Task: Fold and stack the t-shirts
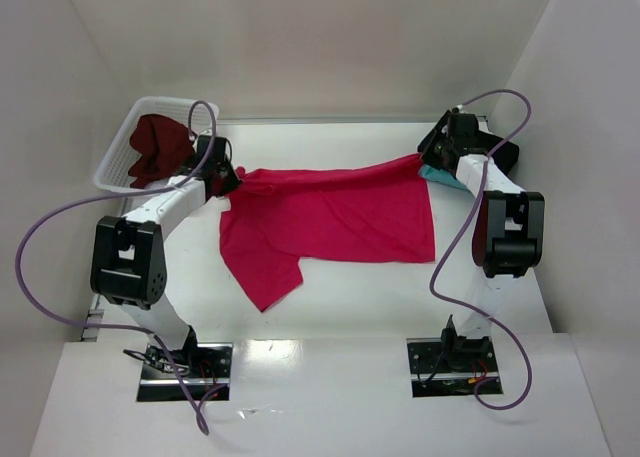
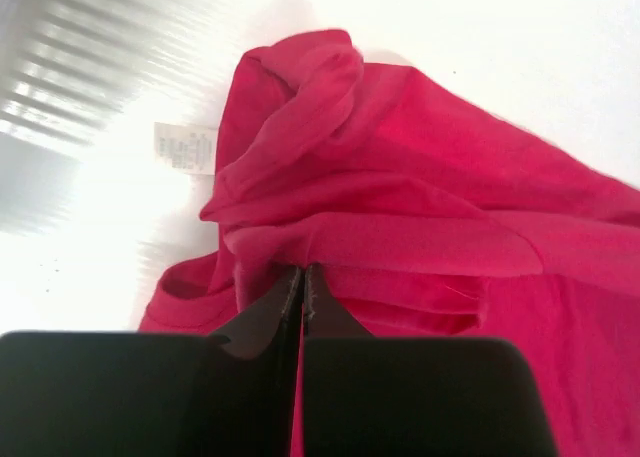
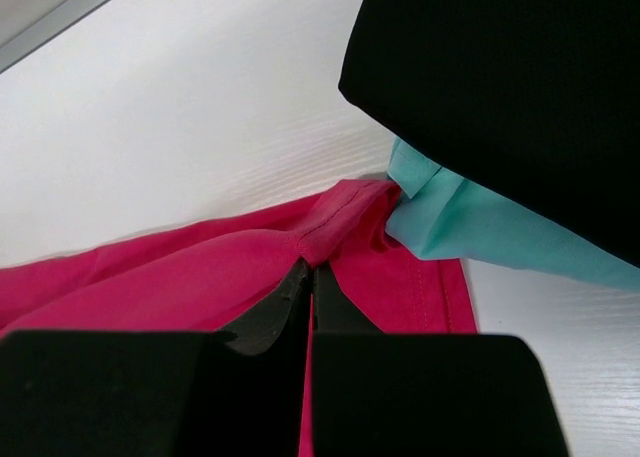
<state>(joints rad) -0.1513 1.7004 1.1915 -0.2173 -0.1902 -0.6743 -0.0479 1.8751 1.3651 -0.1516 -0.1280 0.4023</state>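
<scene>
The pink shirt (image 1: 330, 222) is lying spread across the middle of the table (image 1: 400, 297). At its far left corner the left gripper (image 2: 303, 277) is pinching a bunched fold. At its far right corner the right gripper (image 3: 310, 272) is clenching the hem, just beside the teal shirt (image 3: 480, 222) peeking from beneath the black shirt (image 3: 500, 77). Far left, the maroon shirt (image 1: 158, 147) is sitting in the basket (image 1: 115, 162).

The white table (image 1: 330, 307) holds a bright pink t-shirt (image 1: 340, 217), spread out across the middle, with one sleeve pointing to the near side. At the far left corner stands a white basket (image 1: 113, 162). At the far right lies a teal t-shirt (image 1: 437, 175), touching the pink one's corner, with a black t-shirt (image 1: 505, 155) on top of it
</scene>
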